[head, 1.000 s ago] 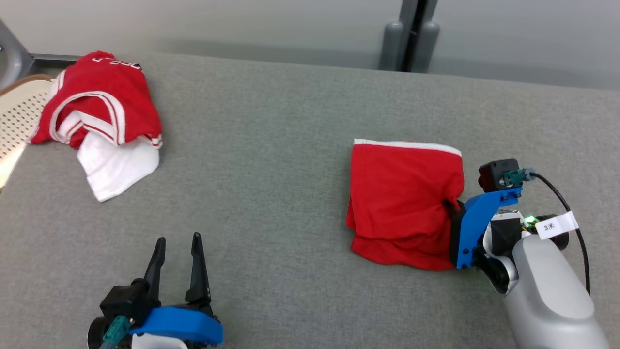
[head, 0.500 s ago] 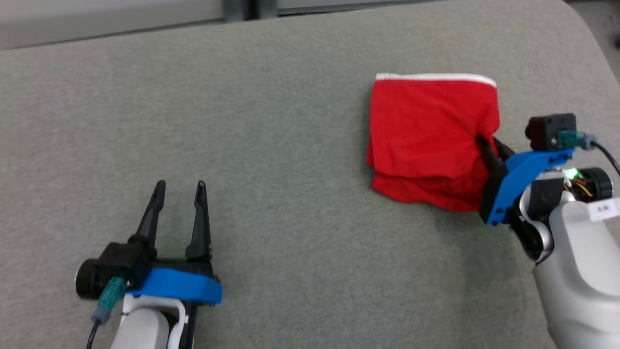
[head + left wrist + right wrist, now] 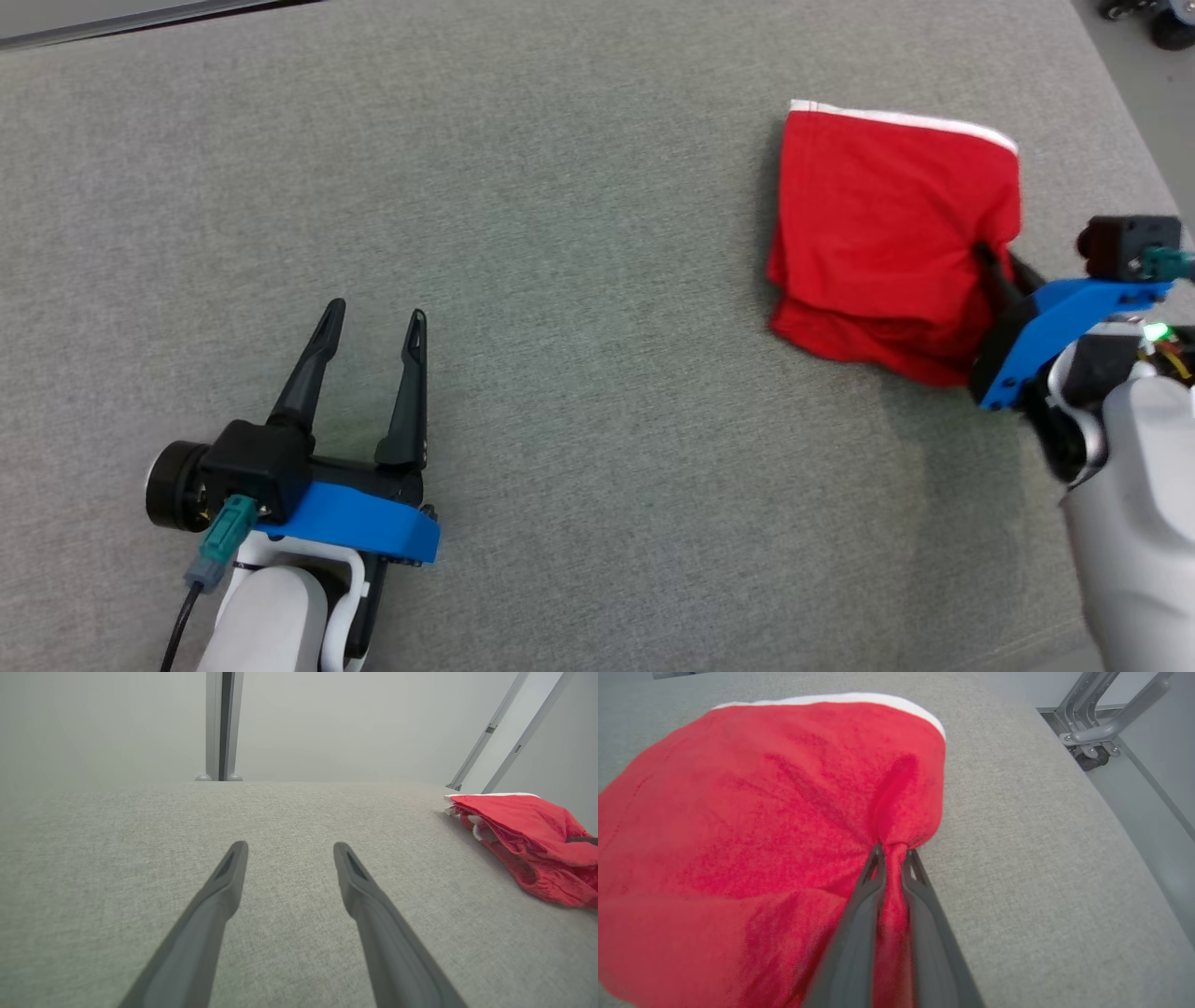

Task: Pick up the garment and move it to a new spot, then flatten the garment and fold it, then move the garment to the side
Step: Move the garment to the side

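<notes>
The garment [image 3: 887, 224] is red with a white band along its far edge, folded into a rough square on the grey surface at the right. My right gripper [image 3: 988, 259] is shut on the garment's right edge, and in the right wrist view the red cloth [image 3: 784, 812] bunches between the two fingertips of the right gripper [image 3: 893, 851]. My left gripper [image 3: 375, 315] is open and holds nothing, low over the surface at the lower left, far from the cloth. The left wrist view has the left gripper [image 3: 289, 847] above bare fabric and the garment [image 3: 528, 835] at its right.
The grey padded surface [image 3: 560, 280] ends close to the right of the garment, its rounded edge [image 3: 1125, 826] dropping to the floor. A metal frame on a castor [image 3: 1092, 732] stands on the floor there. A wall with a vertical post [image 3: 222, 723] rises behind.
The head view has swung right and down, so the pile of red and white clothes at the far left has left the picture. The right gripper keeps its hold on the garment's edge and has carried it rightwards.
</notes>
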